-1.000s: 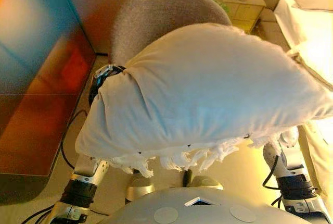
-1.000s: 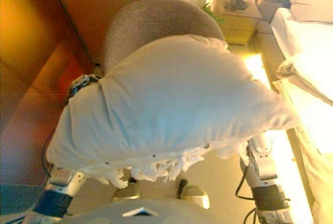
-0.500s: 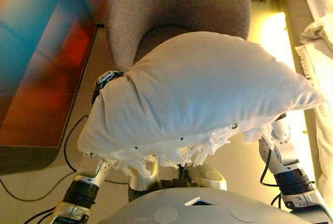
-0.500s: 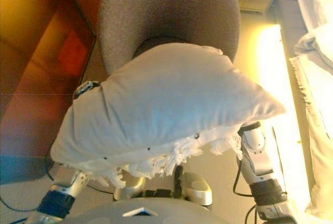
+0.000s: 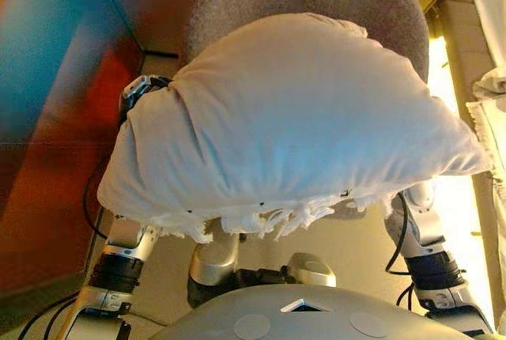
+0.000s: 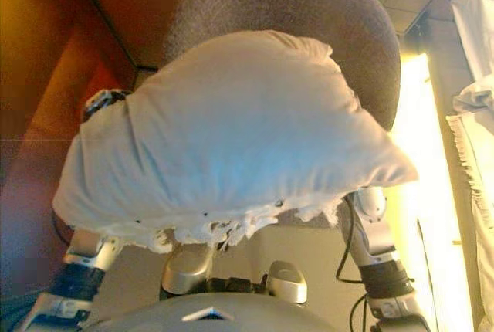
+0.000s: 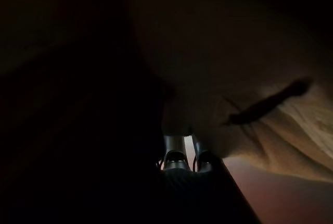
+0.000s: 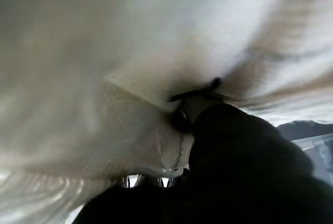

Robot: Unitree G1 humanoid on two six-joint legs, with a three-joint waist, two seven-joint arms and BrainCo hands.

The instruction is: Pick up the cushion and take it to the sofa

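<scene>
The cushion was carried between both arms, above a grey chair. Finger positions of the left hand and right hand could not be determined. Recommended: maintain even inward pressure while carrying.

Item: 2 arms, 2 hands.

Left arm: silver-grey metal shell, rounded section; 1 black ribbed collar partway along; below it a paler silver ring with a dark seam.

Right arm: same finish, with a glossy, lighter casing at the upper end; 1 black ribbed collar, then a silver ring with small dark fittings.

Left hand: only the back shows, with a dark cover edged by bright silver metal.

Right hand: back under a matt black cover, bulbous in outline, ribbing barely legible; silver-grey plate at one edge.
</scene>
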